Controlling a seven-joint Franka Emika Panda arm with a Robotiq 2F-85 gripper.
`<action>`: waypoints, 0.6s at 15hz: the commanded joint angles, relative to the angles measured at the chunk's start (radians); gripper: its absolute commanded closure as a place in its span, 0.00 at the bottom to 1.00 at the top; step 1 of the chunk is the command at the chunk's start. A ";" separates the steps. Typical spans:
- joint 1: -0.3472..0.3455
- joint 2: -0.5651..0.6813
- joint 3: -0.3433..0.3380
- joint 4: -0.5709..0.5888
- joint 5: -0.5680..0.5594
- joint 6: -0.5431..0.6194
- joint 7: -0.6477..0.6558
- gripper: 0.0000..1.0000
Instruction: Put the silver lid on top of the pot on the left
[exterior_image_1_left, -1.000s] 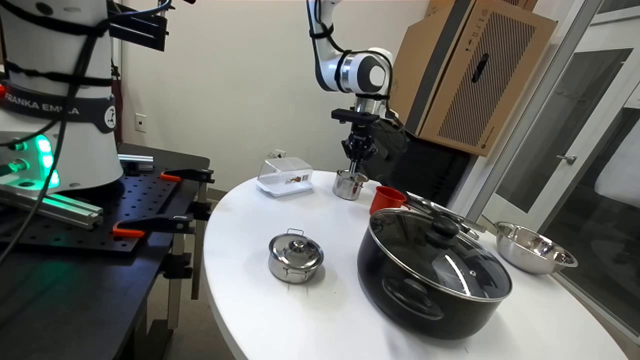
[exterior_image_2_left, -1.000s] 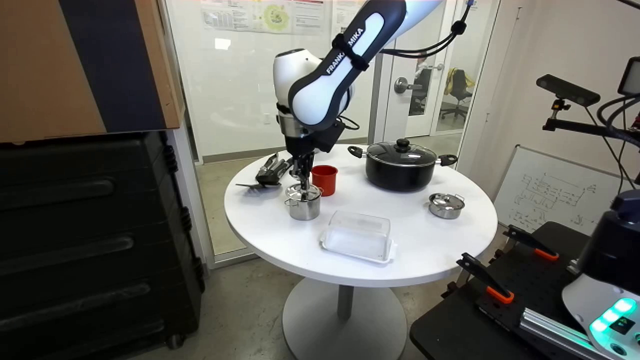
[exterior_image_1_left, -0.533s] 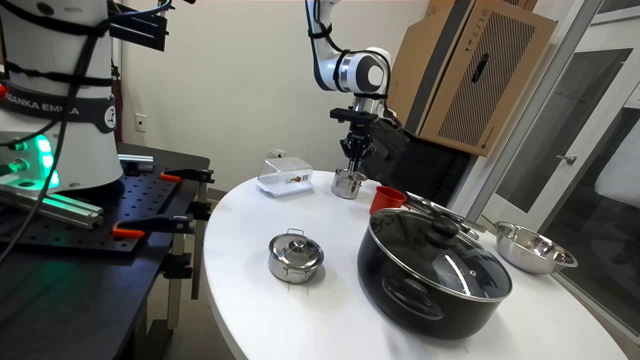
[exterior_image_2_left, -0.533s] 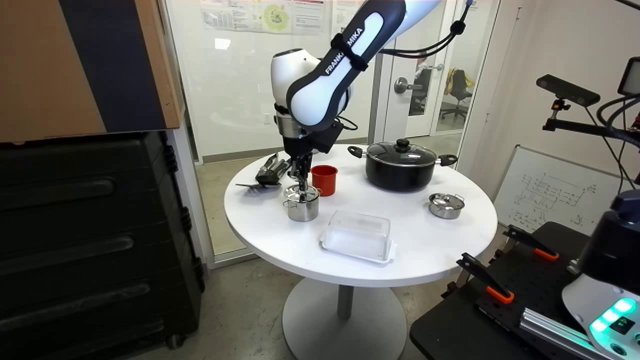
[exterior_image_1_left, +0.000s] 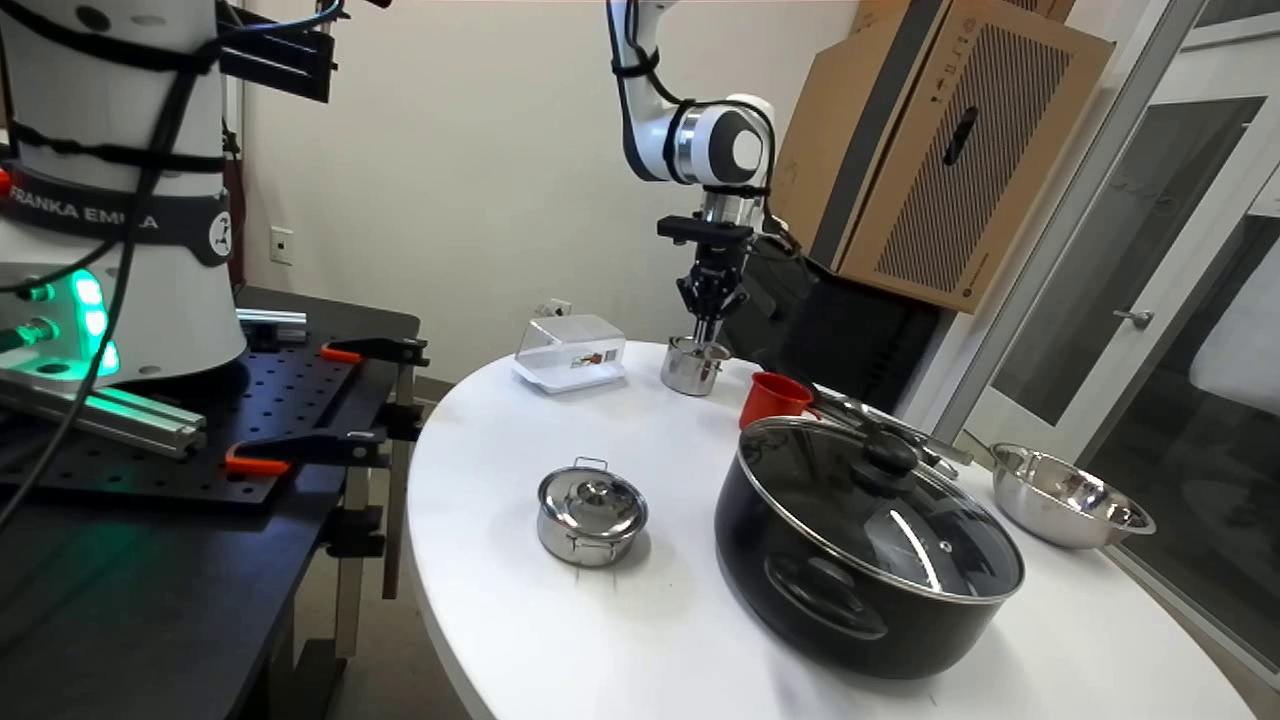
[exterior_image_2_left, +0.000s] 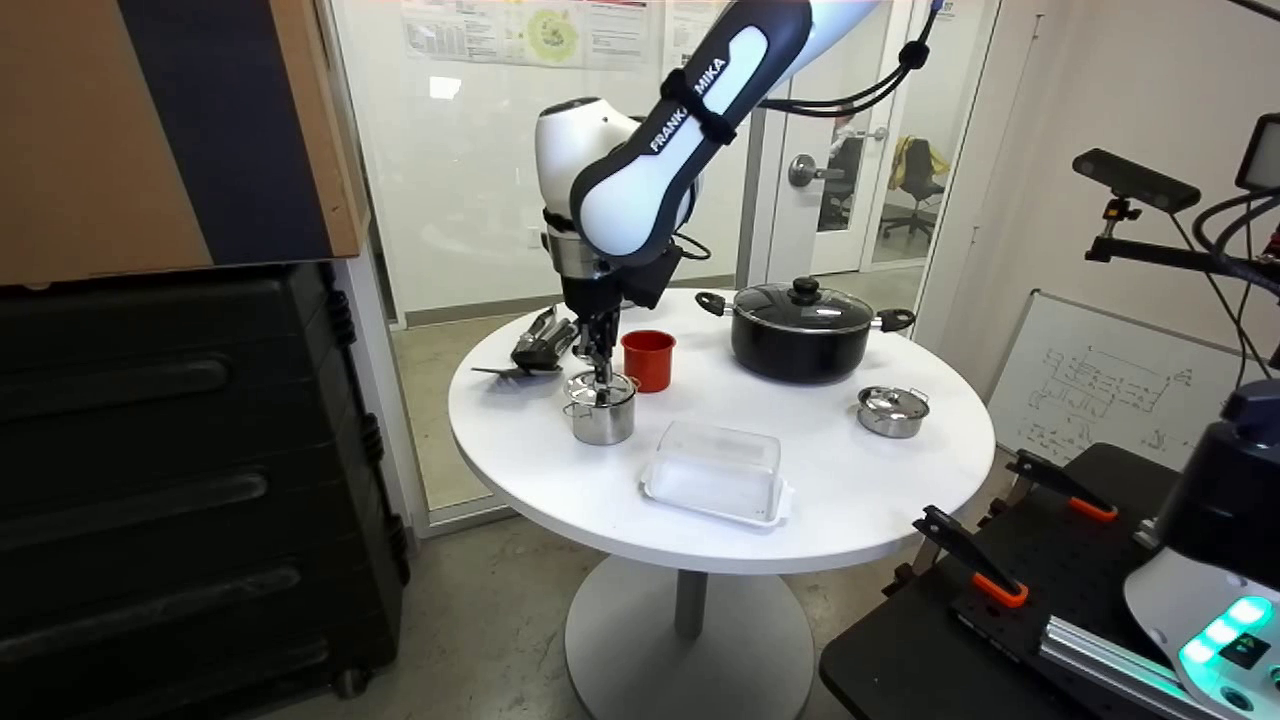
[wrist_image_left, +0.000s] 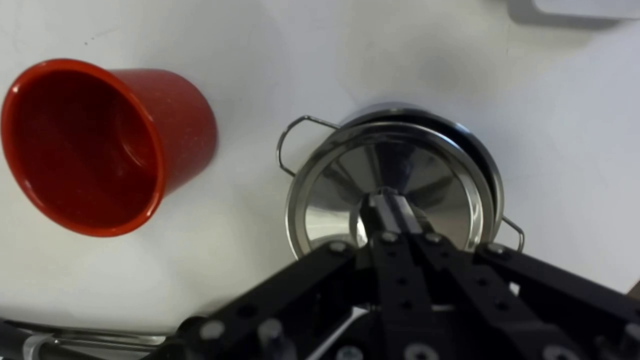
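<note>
Look first at the gripper (wrist_image_left: 395, 212): clenched, by the look of it, on the middle of the lid (wrist_image_left: 436, 176). Find that lid right at the top of the silver pot (exterior_image_2_left: 603, 424), but off to one side, with a dark gap along part of the edge in the wrist view. Cannot tell if touching all round or just above. To do this well, nudge gently toward the gap, stop when even, press down softly, and only then let go. Shove too hard, and maybe slide or tip the silver pot. Close by, mind the red cup (exterior_image_2_left: 650, 368), red inside too. Then see the clear box (exterior_image_2_left: 715, 472) with a white bottom. Farther off, spot the big black pot (exterior_image_2_left: 805, 352), too dark inside to tell more, and last the low lidded pot (exterior_image_2_left: 890, 418), with insides hidden.
</note>
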 joint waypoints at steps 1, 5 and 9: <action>-0.003 -0.013 0.005 -0.023 0.000 -0.002 -0.012 0.73; -0.011 -0.030 0.011 -0.056 0.003 0.013 -0.021 0.44; -0.013 -0.071 0.014 -0.121 -0.009 0.061 -0.025 0.15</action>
